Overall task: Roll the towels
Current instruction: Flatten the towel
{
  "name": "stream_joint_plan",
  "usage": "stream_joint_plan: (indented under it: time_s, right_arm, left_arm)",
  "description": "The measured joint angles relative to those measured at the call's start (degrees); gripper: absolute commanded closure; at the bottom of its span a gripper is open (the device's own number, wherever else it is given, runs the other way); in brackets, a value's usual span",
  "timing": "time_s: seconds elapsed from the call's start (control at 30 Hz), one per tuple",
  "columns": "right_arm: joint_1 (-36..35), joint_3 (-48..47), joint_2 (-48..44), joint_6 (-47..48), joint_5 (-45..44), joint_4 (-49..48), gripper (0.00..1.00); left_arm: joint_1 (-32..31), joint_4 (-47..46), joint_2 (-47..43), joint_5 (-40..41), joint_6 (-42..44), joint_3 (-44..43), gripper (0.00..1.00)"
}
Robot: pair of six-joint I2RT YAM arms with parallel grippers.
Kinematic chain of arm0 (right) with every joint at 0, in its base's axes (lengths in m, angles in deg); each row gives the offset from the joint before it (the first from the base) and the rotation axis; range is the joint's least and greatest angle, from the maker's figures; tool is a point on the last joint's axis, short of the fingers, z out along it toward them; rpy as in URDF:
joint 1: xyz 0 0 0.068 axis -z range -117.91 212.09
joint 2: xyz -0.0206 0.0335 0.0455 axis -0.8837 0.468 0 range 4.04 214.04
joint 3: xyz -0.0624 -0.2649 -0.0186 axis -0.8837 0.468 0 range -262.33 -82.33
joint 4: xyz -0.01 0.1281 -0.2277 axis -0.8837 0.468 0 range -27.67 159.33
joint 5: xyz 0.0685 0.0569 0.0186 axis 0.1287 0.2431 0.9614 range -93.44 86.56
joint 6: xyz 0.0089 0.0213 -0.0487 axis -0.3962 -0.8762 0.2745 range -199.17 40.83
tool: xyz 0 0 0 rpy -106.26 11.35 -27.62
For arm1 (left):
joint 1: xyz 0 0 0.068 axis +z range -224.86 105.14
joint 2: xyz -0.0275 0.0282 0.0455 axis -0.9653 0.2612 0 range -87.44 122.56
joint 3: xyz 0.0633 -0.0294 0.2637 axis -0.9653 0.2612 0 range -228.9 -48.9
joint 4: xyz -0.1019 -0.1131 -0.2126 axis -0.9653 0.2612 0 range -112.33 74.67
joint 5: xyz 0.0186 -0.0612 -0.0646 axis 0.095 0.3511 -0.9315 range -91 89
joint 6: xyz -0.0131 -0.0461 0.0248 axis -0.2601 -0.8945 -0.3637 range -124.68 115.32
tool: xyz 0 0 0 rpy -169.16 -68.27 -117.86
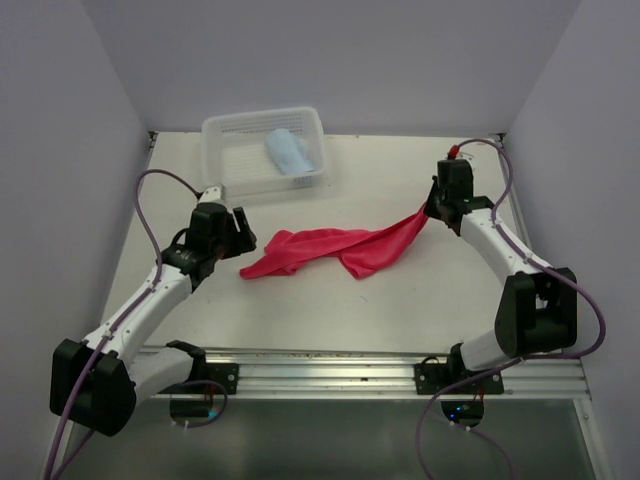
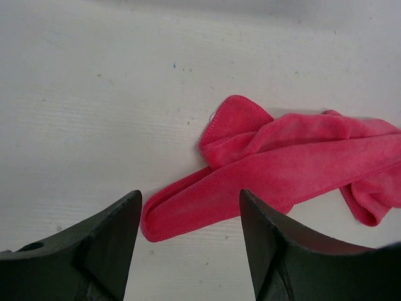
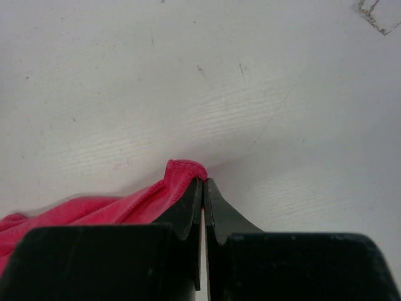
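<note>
A red towel (image 1: 335, 250) lies bunched and stretched across the middle of the table. My right gripper (image 1: 432, 208) is shut on the towel's right corner (image 3: 182, 170) and holds it lifted a little off the table. My left gripper (image 1: 240, 232) is open and empty just left of the towel's left end (image 2: 188, 210), which lies between and beyond its fingers. A light blue towel (image 1: 290, 152) lies rolled in the white basket (image 1: 222, 130) at the back.
The white slatted basket stands at the back left of the table. White walls close in on both sides. A metal rail (image 1: 330, 365) runs along the near edge.
</note>
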Motion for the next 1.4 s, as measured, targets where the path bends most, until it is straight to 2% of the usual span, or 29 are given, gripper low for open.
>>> stream_joint_plan:
  time_s: [0.2,0.37,0.67,1.4]
  right_arm:
    - [0.0,0.0,0.0,0.0,0.0,-0.8,1.0]
    - [0.0,0.0,0.0,0.0,0.0,-1.2,1.0]
    - [0.0,0.1,0.1,0.0,1.5,-2.4,1.0]
    - [0.0,1.2,0.2,0.2,2.9,-3.8,1.0]
  left_arm:
    - [0.0,0.9,-0.5,-0.1,-6.5,3.8,0.31]
    - [0.0,4.5,-2.3,0.0,-15.5,9.3,0.33]
    - [0.0,4.8,-5.4,0.5,-23.5,14.1,0.34]
    - [0.0,-3.7,1.8,4.8,-24.3,14.2,0.48]
